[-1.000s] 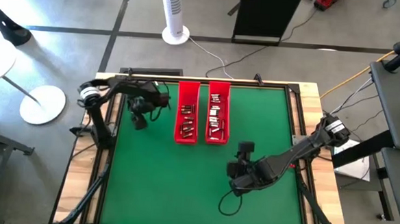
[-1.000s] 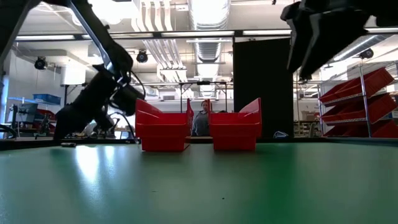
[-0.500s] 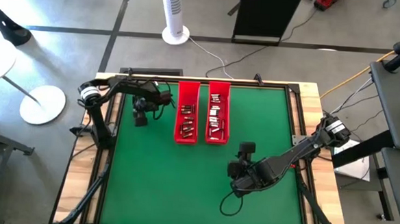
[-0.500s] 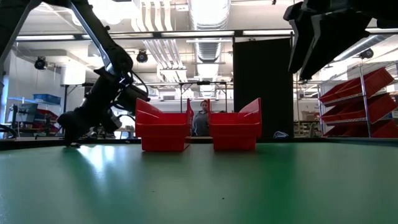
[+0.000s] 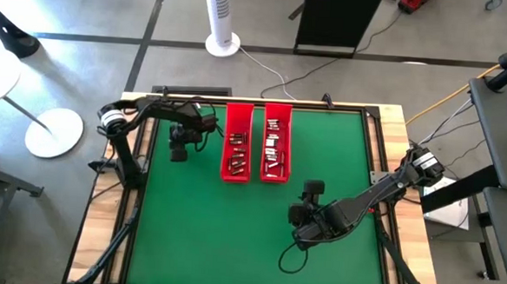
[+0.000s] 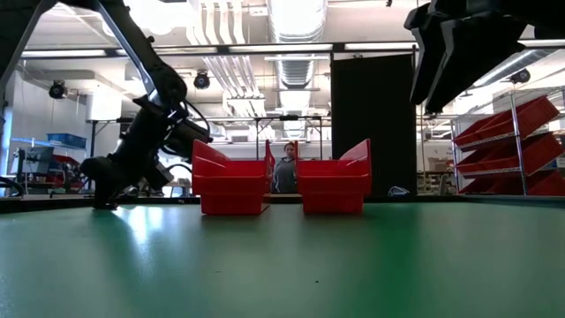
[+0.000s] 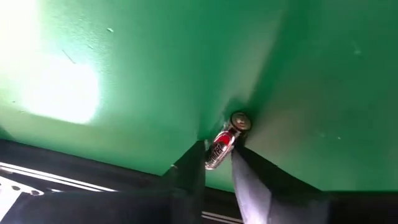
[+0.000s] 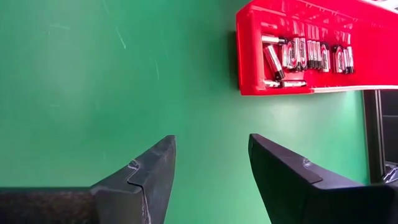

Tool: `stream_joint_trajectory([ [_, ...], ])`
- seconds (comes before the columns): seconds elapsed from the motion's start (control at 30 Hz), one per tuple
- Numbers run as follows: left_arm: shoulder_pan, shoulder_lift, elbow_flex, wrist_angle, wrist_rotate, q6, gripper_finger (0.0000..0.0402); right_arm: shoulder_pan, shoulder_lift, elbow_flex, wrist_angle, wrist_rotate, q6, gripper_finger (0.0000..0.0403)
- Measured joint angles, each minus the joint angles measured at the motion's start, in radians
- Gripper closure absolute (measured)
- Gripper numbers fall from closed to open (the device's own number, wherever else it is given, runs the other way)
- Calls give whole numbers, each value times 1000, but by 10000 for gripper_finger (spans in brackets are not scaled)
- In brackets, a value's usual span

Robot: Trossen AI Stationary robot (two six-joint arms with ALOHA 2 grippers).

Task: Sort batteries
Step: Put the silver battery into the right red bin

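Two long red trays [image 5: 238, 143] [image 5: 276, 143] stand side by side at the far middle of the green mat, with several small silvery batteries [image 8: 298, 55] lying in them. My left gripper [image 5: 177, 154] is low at the far left, left of the trays, its fingertips down at the mat [image 6: 104, 201]. It is shut on one silvery battery with a red label [image 7: 221, 148]. My right gripper [image 5: 306, 216] hangs open above the mat near the front middle, well clear of the surface [image 8: 211, 180], with nothing between its fingers. My left gripper pinches the battery's long sides [image 7: 216, 155] between its two fingertips. The fingers slant down from above and run roughly along the battery. The battery's round far end [image 7: 240, 121] pokes out past the fingertips, down at the mat; whether it is lifted clear I cannot tell.
The table's black far rail [image 7: 93, 177] runs close behind my left gripper. Bare green mat [image 5: 214, 236] spreads over the near half. A person [image 6: 287, 170] stands in the room beyond the trays. A cable [image 5: 292, 259] loops on the mat near my right arm.
My left gripper has rolled at the wrist and tipped its fingertips down onto the mat at the far left, staying over about the same spot.
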State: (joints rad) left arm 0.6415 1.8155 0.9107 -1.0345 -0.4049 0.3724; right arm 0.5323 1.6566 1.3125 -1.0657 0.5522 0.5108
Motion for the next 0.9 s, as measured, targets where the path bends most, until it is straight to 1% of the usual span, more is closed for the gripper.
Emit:
stream_joint_trajectory([
  [0.13, -2, -3, -23, 8, 7, -22, 383, 0, 0, 0, 0, 0, 2, 211],
  [0.17, -2, -4, -29, 12, 13, -36, 389, 0, 0, 0, 0, 0, 2, 211],
  [0.23, -2, -5, -38, 18, 32, -59, 390, 0, 0, 6, -1, -1, -2, 210],
  [0.33, -14, -11, -47, 20, 33, -72, 390, 2, -1, 32, 1, -1, -10, 207],
  [0.43, -24, -48, -51, 23, 41, -85, 394, 10, -1, 50, 1, 0, -25, 208],
  [0.5, -27, -93, -56, 26, 80, -98, 395, 21, -5, 52, 0, 0, -44, 211],
  [0.57, -31, -156, -57, 34, 162, -113, 395, 37, -15, 46, 1, -1, -67, 214],
  [0.67, -37, -269, -68, 23, 259, -141, 396, 56, -40, 30, -3, -3, -84, 218],
  [0.77, -60, -385, -77, 25, 292, -181, 397, 62, -80, 7, 22, -1, -84, 220],
  [0.83, -80, -455, -78, 13, 294, -208, 397, 61, -110, -17, 87, 8, -99, 221],
  [0.9, -103, -525, -78, 16, 299, -228, 397, 61, -138, -51, 194, 9, -137, 219],
])
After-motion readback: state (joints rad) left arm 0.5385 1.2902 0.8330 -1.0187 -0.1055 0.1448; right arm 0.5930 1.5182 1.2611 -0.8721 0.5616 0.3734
